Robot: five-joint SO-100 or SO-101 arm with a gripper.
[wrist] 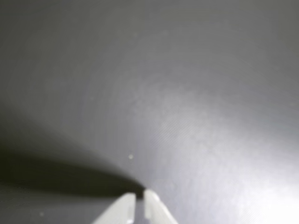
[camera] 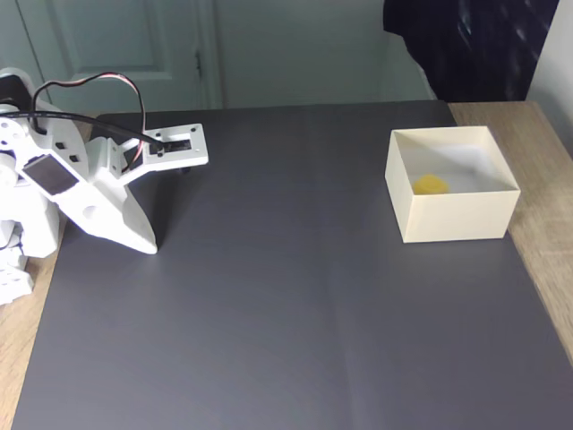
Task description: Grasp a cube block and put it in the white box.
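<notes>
A dark grey mat (camera: 295, 296) was spread over the wooden table (camera: 537, 134). The cream-white open-topped box (camera: 452, 215) was seen at its right edge in the fixed view, the small yellow cube block (camera: 431, 184) lying inside. The white two-finger gripper (wrist: 139, 198) was nearly closed, empty, above bare mat.

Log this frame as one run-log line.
phase: done/retracted | tool: shut, empty, low over dark mat | cube block: inside white box | arm: far left of box, fixed view
</notes>
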